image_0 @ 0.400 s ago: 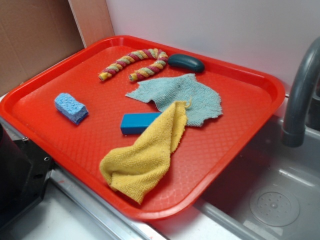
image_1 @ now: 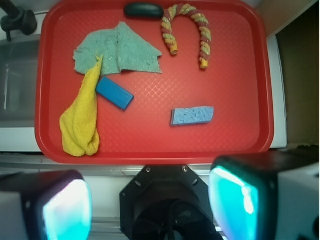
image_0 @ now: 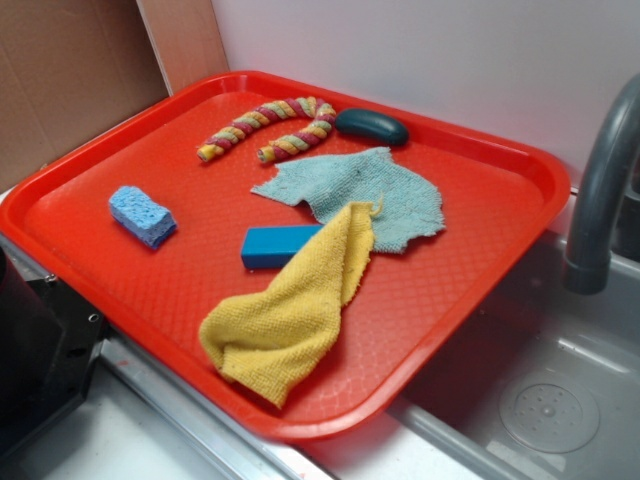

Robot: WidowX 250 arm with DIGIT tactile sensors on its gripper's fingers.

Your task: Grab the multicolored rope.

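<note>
Wrist view showed the gripper (image_1: 150, 200) spread and empty, short of the tray (image_1: 240, 130). Approach step; next move called for reaching the rope (image_1: 192, 27) at one o'clock.

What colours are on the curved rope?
The rope has yellow, pink-red and greenish twisted stripes, clearest in the wrist view.

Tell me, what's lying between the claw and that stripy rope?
In the wrist view, only the light blue sponge on the red tray lies between gripper and multicolored rope.
</note>
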